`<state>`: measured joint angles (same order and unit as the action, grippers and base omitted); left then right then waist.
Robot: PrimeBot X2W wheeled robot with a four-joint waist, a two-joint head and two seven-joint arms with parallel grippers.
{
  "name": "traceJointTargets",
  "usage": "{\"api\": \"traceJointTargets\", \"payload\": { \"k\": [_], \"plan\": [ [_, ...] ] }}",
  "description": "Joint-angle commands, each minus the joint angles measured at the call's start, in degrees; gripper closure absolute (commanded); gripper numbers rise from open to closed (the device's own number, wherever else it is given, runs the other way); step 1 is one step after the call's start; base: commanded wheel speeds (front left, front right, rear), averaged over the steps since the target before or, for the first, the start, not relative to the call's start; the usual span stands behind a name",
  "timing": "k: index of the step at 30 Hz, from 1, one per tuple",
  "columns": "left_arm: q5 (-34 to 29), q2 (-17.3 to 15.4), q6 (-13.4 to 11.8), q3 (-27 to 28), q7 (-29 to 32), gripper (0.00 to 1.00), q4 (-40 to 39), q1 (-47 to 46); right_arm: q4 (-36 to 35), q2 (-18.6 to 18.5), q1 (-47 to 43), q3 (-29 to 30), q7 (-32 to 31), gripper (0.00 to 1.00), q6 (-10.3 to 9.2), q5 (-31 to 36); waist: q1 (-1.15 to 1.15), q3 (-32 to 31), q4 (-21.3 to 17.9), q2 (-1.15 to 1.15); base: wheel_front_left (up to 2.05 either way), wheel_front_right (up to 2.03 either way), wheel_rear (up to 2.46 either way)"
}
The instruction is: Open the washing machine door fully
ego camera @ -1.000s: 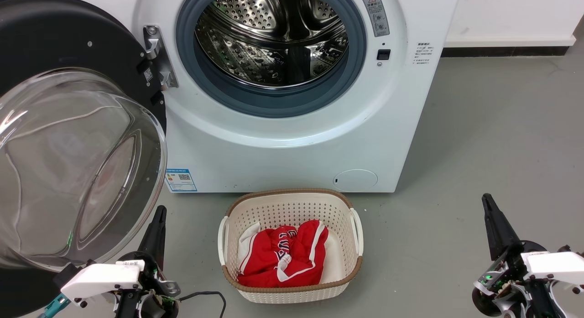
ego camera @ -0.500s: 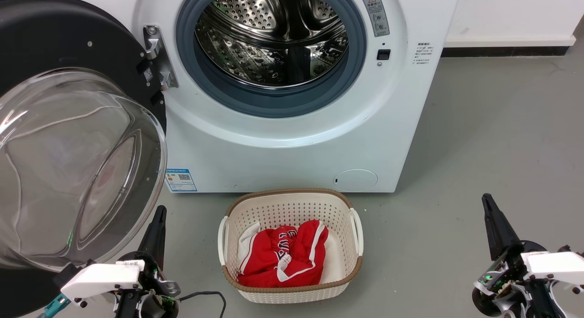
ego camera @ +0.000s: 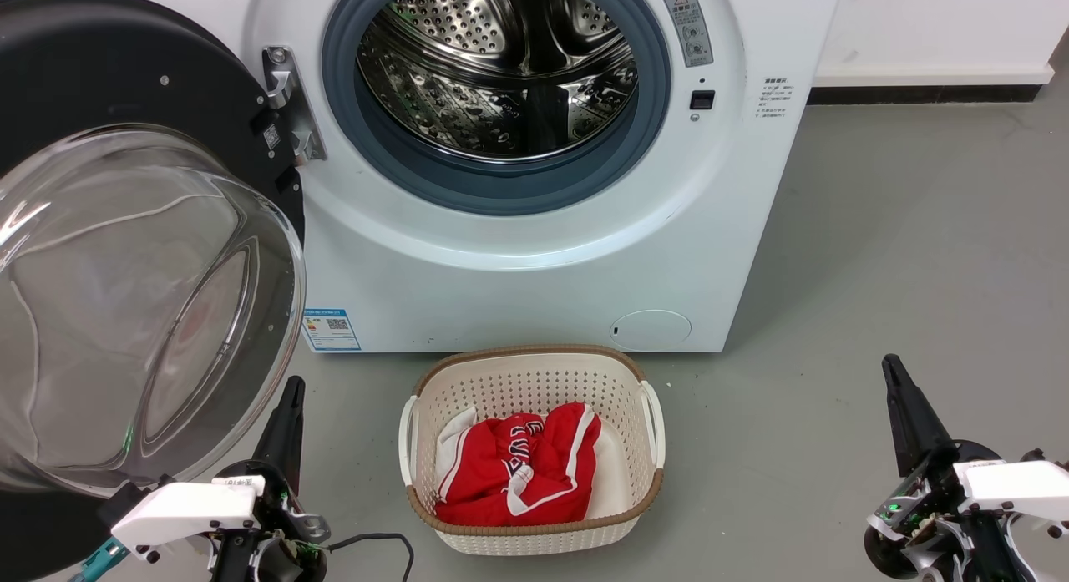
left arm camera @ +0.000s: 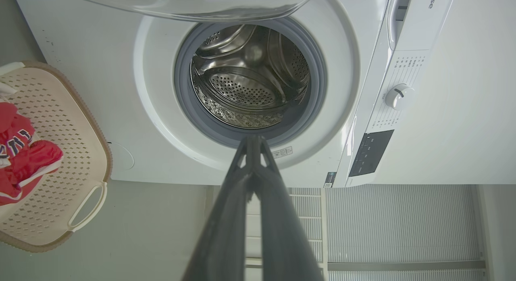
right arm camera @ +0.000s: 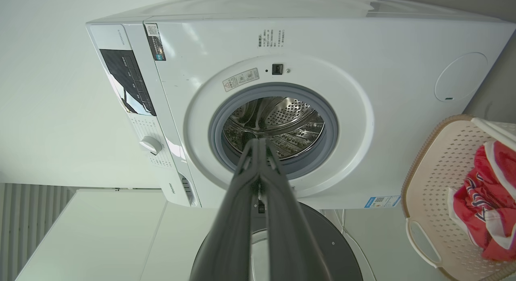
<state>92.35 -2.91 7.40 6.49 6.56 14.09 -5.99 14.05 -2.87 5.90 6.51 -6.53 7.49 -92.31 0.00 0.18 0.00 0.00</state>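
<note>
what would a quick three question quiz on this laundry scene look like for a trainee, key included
1. True or false: the door is closed over the drum.
2. What lies in the basket? A) a red garment B) blue towels C) nothing
3. Fill in: the left gripper and the right gripper each have their fingers ____ (open or shut), holding nothing.
Key: 1 false, the door is swung wide open; 2 A; 3 shut.
</note>
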Motion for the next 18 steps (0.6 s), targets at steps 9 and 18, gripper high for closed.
{"api": "traceJointTargets", "payload": {
  "k": [9,18],
  "plan": [
    [0.1,0.1,0.2,0.2,0.2,1.0,0.0,-0.4,0.1,0.0,0.6,0.0,-0.1,1.0,0.0,-0.2,0.0,0.0,0.0,0.0,0.0,0.0,0.0],
    [0.1,0.1,0.2,0.2,0.2,1.0,0.0,-0.4,0.1,0.0,0.6,0.0,-0.1,1.0,0.0,-0.2,0.0,0.0,0.0,0.0,0.0,0.0,0.0]
  ]
}}
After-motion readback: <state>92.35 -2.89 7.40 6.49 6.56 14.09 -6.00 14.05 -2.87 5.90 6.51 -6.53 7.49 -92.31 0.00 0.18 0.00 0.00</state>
